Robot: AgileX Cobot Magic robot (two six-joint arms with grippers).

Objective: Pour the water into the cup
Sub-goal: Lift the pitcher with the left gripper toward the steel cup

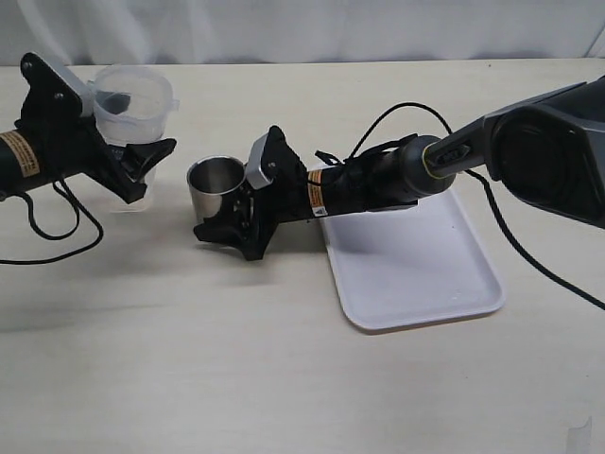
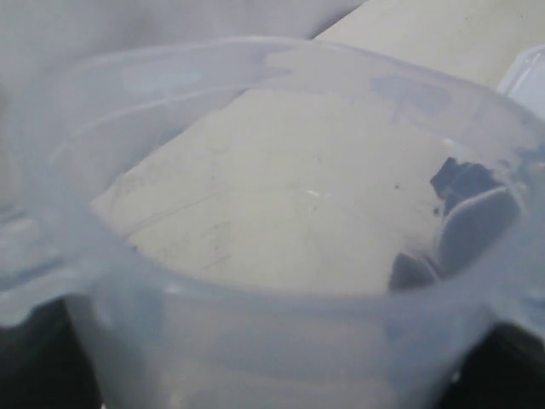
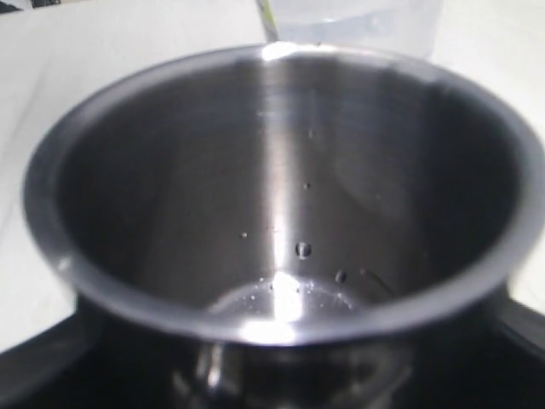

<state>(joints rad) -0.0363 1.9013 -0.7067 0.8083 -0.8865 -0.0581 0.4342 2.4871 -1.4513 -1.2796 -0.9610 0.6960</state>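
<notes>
The steel cup point(image 1: 216, 187) stands on the table left of centre, and my right gripper point(image 1: 229, 216) is shut on its lower wall. In the right wrist view the cup point(image 3: 272, 162) fills the picture; drops of water point(image 3: 302, 250) cling to its inner wall and a little wetness glints at the bottom. A clear plastic pitcher point(image 1: 132, 102) is held upright at the far left, with my left gripper point(image 1: 144, 170) shut on its lower part. Its rim point(image 2: 255, 290) blurs the left wrist view, and a dark finger point(image 2: 473, 223) shows through the wall. No stream of water shows.
A white tray point(image 1: 416, 270) lies on the table to the right, under my right arm. Black cables point(image 1: 66, 222) trail from both arms across the tabletop. The pitcher point(image 3: 358, 21) shows just past the cup's far rim in the right wrist view.
</notes>
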